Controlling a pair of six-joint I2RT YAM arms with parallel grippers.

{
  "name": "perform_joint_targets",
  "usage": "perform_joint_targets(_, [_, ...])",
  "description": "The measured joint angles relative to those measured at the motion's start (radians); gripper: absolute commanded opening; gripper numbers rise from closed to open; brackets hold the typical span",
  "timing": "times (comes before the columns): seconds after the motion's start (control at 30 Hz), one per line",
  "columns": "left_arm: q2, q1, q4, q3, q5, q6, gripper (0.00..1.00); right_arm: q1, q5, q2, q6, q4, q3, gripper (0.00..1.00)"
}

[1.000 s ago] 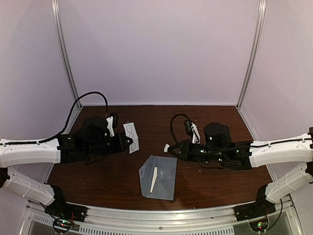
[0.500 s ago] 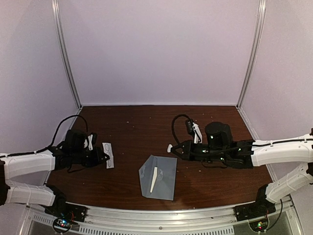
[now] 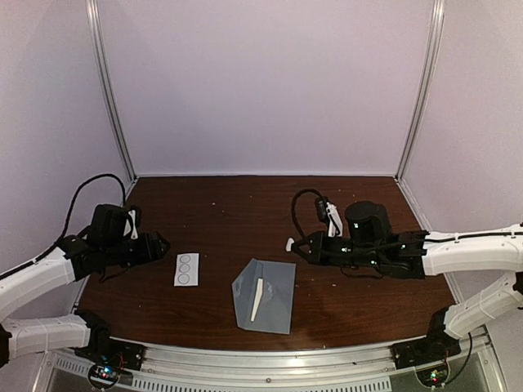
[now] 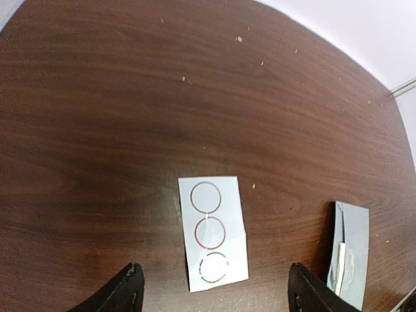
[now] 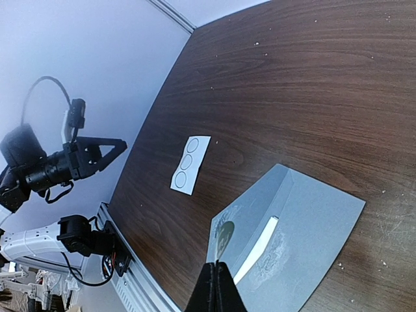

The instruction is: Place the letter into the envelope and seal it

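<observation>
Currently: Insertion Apparently Done, Seal Unconfirmed

The left gripper [image 3: 162,242] is released and empty; the sticker strip [image 3: 186,269] lies just ahead of it. The right gripper [image 3: 291,245] is clenched on a small pale, rounded thing, likely a sticker. The envelope [image 3: 274,302] lies flat just ahead of and below the right gripper. Nothing loose remains beside it; sealing likely remains.

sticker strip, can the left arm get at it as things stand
Probably yes: the sticker strip lies flat just ahead of the open left tool, with nothing between them.
</observation>
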State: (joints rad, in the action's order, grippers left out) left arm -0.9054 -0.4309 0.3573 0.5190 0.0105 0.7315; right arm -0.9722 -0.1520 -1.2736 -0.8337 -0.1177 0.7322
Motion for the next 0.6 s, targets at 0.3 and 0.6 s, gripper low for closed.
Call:
perform_joint_targets(0.3, [0.029,-0.079,-0.111,-0.051,0.129,0.025,0.56,0.017,-0.001,0.014,0.016,0.002,-0.006,0.0])
perform_joint_targets(0.6, [-0.257,-0.314,-0.283,-0.066,0.213,0.051,0.45,0.018,-0.004,0.018,0.019,-0.002,-0.018,0.0])
